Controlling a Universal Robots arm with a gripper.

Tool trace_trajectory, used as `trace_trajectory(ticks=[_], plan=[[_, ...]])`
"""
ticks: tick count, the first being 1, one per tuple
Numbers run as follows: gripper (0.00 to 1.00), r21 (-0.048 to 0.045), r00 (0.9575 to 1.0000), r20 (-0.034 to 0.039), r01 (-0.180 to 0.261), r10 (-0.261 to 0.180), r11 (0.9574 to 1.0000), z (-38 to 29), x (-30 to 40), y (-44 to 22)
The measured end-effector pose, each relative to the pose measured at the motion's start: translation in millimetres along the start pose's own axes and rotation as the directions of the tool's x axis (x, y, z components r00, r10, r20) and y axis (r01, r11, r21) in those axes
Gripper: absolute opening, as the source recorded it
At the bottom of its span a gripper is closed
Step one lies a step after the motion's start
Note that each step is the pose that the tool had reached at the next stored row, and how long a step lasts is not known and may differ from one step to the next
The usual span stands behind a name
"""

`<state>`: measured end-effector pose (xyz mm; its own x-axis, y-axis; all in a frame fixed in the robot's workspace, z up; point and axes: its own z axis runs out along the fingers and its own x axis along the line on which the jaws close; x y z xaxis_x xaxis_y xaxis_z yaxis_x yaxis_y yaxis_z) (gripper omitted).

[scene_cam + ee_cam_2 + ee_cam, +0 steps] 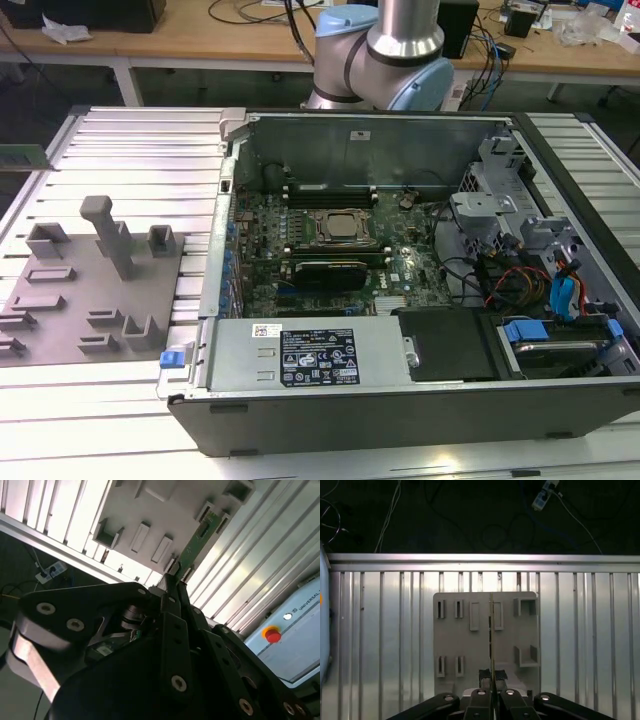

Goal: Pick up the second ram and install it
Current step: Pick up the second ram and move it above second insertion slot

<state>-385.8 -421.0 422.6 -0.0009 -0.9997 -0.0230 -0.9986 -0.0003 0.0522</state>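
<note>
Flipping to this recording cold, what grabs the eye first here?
The open computer case dominates the exterior view, with its motherboard and silver processor socket exposed. A grey fixture plate with holders lies on the table at the exterior view's left. In the second wrist view the gripper is closed on the second ram, a thin green stick seen against that plate.

The black hand [174, 578] clamps one end of the second ram [196, 542] — grey slotted fixture [172, 512] behind it.
</note>
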Motion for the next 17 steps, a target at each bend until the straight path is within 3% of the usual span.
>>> trace_trajectory(ticks=[4,5,11,14,16,17], plan=[[0.13,-0.001,1.0,-0.0001,0.0,0.0,1.0,-4.1,-13.3,0.1],[0.13,-0.0006,1.0,0.0001,0.0,0.0,1.0,-6.7,-14.2,0.2],[0.13,-0.001,1.0,-0.0002,0.0,0.0,1.0,-7.1,-14.3,-0.4],[0.13,-0.0008,1.0,-0.0002,0.0,0.0,1.0,-7.3,-14.3,-6.6],[0.13,-0.0006,1.0,-0.0002,0.0,0.0,1.0,-7.9,-14.3,-19.4],[0.13,-0.0007,1.0,-0.0002,0.0,0.0,1.0,-8.1,-14.3,-22.5]])
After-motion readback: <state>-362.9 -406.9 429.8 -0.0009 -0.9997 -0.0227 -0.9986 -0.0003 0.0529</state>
